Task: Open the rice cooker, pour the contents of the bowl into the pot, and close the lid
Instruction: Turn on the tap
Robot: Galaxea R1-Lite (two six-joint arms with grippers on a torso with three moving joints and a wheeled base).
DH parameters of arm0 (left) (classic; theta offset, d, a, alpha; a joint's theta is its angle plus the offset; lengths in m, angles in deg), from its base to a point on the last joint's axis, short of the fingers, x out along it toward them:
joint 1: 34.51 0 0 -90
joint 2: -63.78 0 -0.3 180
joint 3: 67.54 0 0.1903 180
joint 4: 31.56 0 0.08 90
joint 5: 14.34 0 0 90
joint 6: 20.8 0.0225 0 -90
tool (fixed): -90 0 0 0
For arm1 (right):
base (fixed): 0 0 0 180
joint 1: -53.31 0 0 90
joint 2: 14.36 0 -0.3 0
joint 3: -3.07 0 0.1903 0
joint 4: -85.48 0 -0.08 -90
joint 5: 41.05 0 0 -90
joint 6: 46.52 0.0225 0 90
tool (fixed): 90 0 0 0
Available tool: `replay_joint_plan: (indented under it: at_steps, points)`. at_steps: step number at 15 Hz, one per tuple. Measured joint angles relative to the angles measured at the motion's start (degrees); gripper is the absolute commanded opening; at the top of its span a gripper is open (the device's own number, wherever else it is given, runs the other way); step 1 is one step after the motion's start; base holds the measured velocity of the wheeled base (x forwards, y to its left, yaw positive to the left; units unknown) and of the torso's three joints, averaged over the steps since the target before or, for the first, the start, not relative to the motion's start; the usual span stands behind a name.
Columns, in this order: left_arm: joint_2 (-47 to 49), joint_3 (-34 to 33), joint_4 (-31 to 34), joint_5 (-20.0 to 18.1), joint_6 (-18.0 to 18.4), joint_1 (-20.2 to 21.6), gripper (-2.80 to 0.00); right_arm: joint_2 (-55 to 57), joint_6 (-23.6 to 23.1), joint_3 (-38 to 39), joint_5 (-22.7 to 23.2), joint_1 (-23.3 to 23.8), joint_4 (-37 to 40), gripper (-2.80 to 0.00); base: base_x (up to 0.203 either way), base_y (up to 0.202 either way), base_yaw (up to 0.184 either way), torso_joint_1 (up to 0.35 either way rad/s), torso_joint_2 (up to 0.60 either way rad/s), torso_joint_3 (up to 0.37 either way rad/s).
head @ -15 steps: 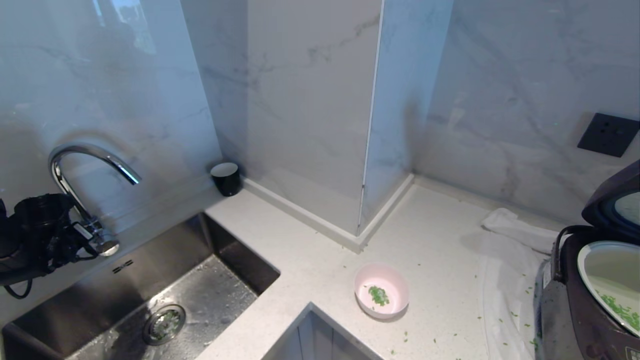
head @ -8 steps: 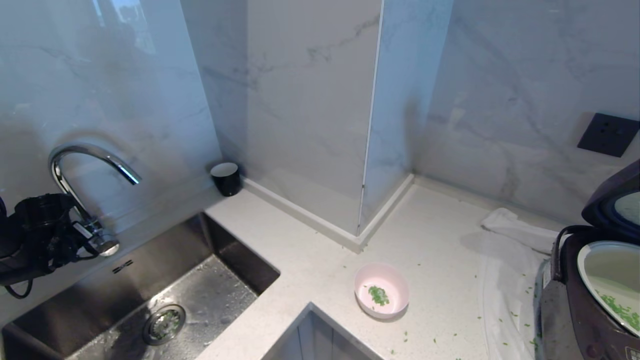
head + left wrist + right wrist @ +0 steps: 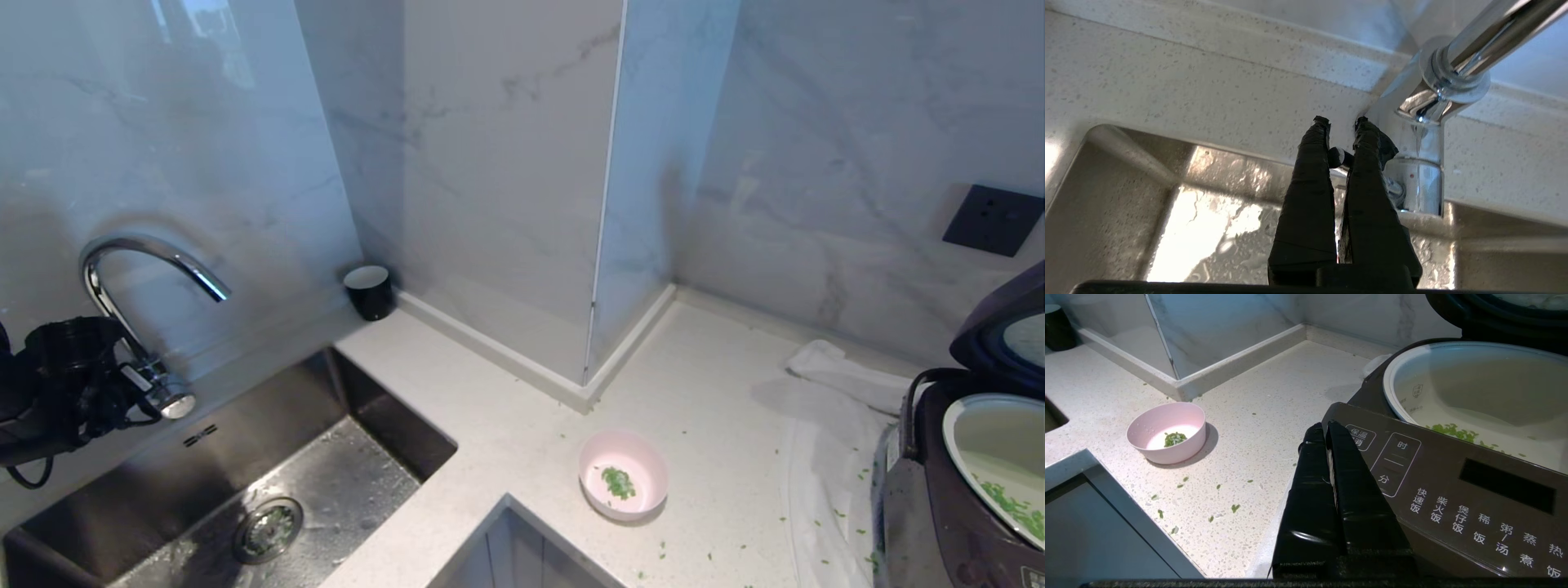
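The rice cooker (image 3: 939,506) stands at the right edge of the counter with its lid (image 3: 1000,327) raised. Its white pot (image 3: 992,457) holds some green bits (image 3: 1453,432). The pink bowl (image 3: 623,475) sits on the counter near the front edge, a small heap of green contents (image 3: 618,482) in it. My left gripper (image 3: 1341,122) is over the sink, shut on the tap's small lever (image 3: 1336,157). Beside the cooker's button panel (image 3: 1453,486) my right gripper (image 3: 1323,426) is shut on nothing.
A chrome tap (image 3: 147,261) arches over the wet steel sink (image 3: 269,506) at the left. A black cup (image 3: 369,290) stands by the wall. A white cloth (image 3: 833,425) lies under the cooker. Green bits are scattered on the counter (image 3: 718,384).
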Motion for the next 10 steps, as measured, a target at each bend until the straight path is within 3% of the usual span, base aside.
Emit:
replay_joint_plan:
  at_steps: [3, 10]
  points:
    - [-0.24, 0.96, 3.09, 0.15, -0.15, -0.34, 0.0, 0.0, 0.0, 0.0, 0.03, 0.0, 0.01, -2.8, 0.0, 0.0, 0.0, 0.0, 0.0, 0.0]
    - [-0.33, 1.51, 2.72, 0.12, -0.5, -0.34, 0.0, 0.0, 0.0, 0.0, 0.02, 0.0, 0.02, -2.8, 0.0, 0.0, 0.0, 0.0, 0.0, 0.0]
